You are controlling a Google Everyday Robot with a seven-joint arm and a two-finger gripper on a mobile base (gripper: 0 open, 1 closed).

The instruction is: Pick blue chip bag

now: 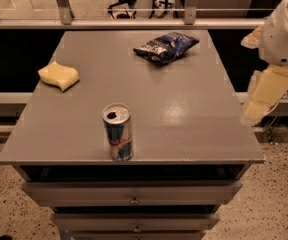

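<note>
The blue chip bag (165,46) is a dark blue, wrinkled foil bag with white lettering. It lies flat at the far middle-right of the grey table top (184,114). My gripper (258,100) hangs from the cream-white arm (286,34) just off the table's right edge, pointing down and to the left. It is well to the right of the bag and nearer the camera, and holds nothing that I can see.
A blue-and-silver drink can (118,132) stands upright near the front edge, its top opened. A yellow sponge (59,75) lies at the left side. Drawers (134,194) sit under the table top. A railing (134,21) and glass run behind the table.
</note>
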